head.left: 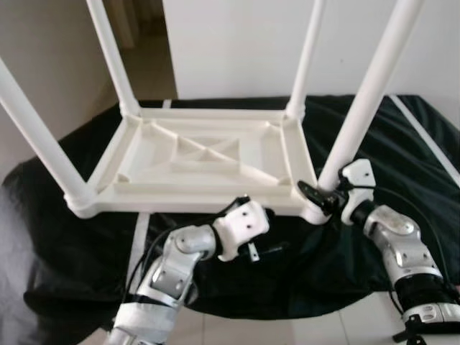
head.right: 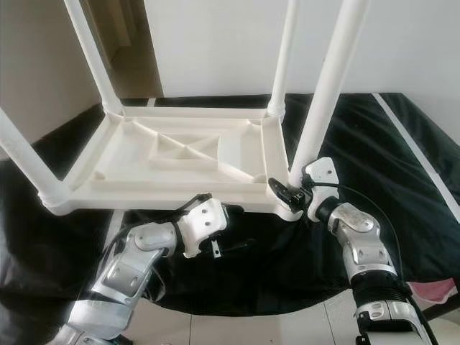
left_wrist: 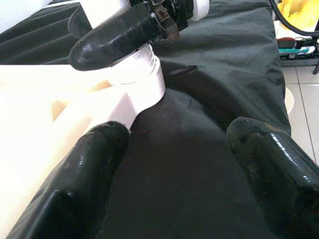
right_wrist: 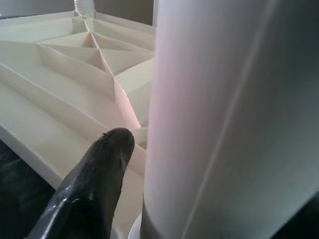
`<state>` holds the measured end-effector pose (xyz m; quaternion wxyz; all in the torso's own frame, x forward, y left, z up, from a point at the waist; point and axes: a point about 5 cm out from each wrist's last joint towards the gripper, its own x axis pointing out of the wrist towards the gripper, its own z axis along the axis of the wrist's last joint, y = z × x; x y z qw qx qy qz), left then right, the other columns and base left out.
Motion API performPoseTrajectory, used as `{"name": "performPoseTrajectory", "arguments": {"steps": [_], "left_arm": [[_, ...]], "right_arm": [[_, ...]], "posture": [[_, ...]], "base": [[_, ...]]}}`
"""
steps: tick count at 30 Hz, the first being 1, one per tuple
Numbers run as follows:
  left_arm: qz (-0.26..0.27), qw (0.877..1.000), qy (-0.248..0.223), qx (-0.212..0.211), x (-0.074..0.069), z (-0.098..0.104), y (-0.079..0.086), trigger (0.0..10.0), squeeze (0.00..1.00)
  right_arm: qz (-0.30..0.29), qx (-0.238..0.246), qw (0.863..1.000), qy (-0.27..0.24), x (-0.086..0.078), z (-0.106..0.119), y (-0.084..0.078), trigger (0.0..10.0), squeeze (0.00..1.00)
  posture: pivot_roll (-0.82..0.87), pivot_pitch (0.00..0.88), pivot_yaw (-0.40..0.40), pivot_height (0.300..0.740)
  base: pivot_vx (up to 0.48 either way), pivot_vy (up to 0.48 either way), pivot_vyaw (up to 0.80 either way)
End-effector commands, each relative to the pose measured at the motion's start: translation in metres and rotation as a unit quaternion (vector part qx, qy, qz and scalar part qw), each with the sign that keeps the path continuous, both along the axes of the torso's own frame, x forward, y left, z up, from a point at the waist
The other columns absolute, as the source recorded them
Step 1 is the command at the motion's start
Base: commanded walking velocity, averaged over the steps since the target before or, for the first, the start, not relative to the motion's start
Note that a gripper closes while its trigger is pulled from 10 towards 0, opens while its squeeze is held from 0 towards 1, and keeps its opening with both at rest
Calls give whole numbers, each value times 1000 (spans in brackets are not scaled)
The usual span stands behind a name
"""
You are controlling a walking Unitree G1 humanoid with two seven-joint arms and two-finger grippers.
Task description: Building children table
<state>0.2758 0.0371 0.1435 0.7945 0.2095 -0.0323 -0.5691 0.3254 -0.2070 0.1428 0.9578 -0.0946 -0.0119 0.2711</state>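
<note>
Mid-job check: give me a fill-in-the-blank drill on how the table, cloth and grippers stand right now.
1. The white table top lies upside down on a ____ cloth.
2. ____ white legs stand up from its corners.
3. The right gripper is at the base of the near-right leg, on the robot's ____ side.
4. The left gripper, fingers spread, sits at the table's ____ edge.

Missing words: black; four; right; near

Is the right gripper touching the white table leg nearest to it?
Touching. In the right wrist view the table leg stands between the right gripper fingers, the black finger against its base. The eye views agree.
</note>
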Motion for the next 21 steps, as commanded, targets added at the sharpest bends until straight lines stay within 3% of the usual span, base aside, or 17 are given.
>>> {"name": "performPoseTrajectory", "arguments": {"steps": [1,5,6,7,8,13,15,21], "left_arm": [[50,999,-13,-14,3,1,2,10000,0],[47,999,-12,-9,2,-1,2,10000,0],[45,999,-12,-5,2,-1,2,10000,0],[45,999,-12,-5,2,-1,2,10000,0],[44,999,-14,-5,3,1,1,10000,0],[48,999,-21,-6,6,2,2,10000,0],[82,996,-30,-30,12,7,2,10000,0],[89,994,-25,-55,11,11,-2,10000,0]], "right_arm": [[15,-3,1000,6,0,-4,6,0,0],[8,0,1000,16,-3,-10,4,0,0],[-2,4,1000,24,-6,-14,3,3765,0],[-2,4,1000,24,-6,-14,3,3765,0],[-17,19,999,33,-8,-17,3,10000,0],[-36,35,998,39,-6,-20,7,10000,0],[-74,39,996,37,-6,-25,13,10000,0],[-112,36,993,31,-9,-30,21,10000,0]], "posture": [[-25,34,18,740],[-25,49,31,740],[-23,49,32,740],[-23,49,32,740],[-21,50,30,740],[-21,47,22,740],[-21,42,23,740],[-22,41,18,740]], "base": [[0,0,0],[0,0,0],[0,0,0],[0,0,0],[0,0,0],[0,0,0],[0,0,0],[0,0,0]]}}
